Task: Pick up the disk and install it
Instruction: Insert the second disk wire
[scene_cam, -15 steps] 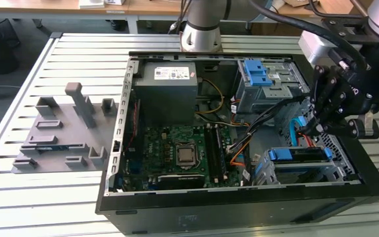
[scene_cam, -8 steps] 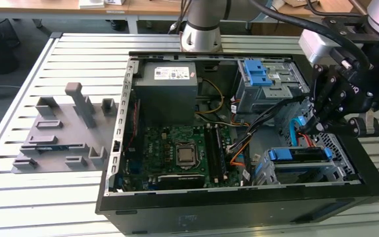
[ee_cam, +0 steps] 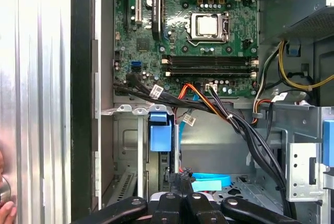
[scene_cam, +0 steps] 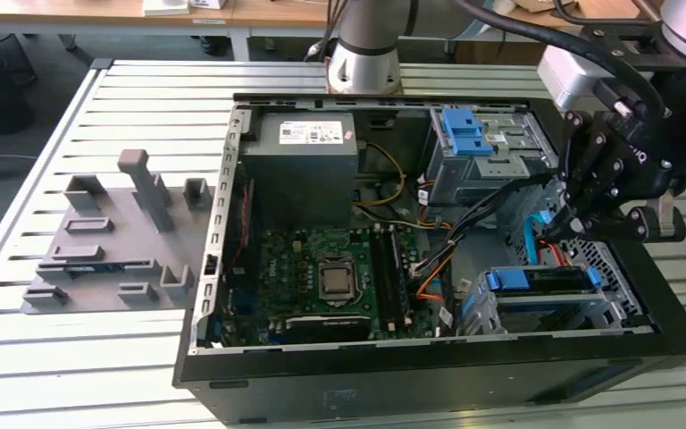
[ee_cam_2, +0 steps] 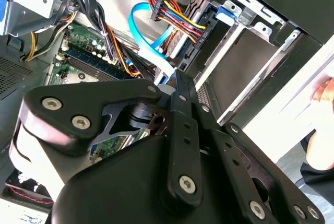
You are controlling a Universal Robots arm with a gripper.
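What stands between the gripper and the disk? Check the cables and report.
A blue data cable loops between the gripper and what looks like the disk in the lower drive cage; a multicoloured power bundle runs beside it.

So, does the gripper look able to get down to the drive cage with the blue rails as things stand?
Probably yes: the case lies open, and the gripper hangs just above the drive cage. The blue cable beside it might snag.
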